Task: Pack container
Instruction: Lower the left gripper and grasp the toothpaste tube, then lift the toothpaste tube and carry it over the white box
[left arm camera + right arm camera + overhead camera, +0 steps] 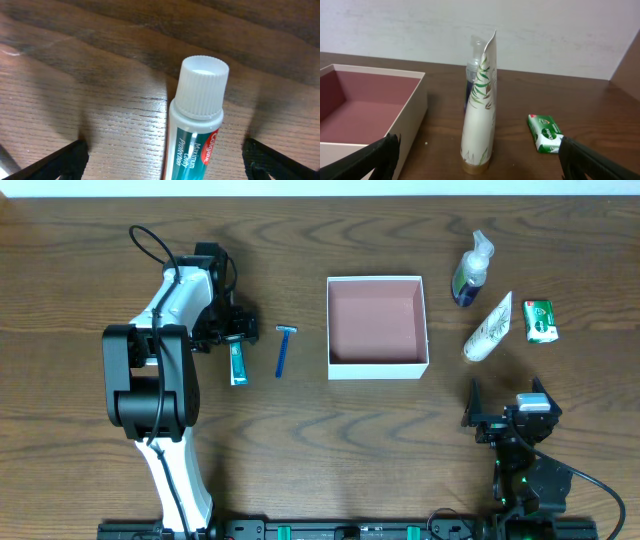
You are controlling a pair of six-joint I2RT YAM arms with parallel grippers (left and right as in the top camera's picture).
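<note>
The container, a square white box with a dusty pink inside, sits open at mid-table and holds nothing; its white wall also shows in the right wrist view. My left gripper hovers low over a Colgate toothpaste tube lying flat on the wood. It is open, with one black fingertip on each side of the tube and not touching it. My right gripper is open near the front right, and it faces a white leaf-printed tube that stands on its gold cap.
A blue razor lies between the toothpaste tube and the container. Right of the container are a pump bottle, the white tube and a green soap bar.
</note>
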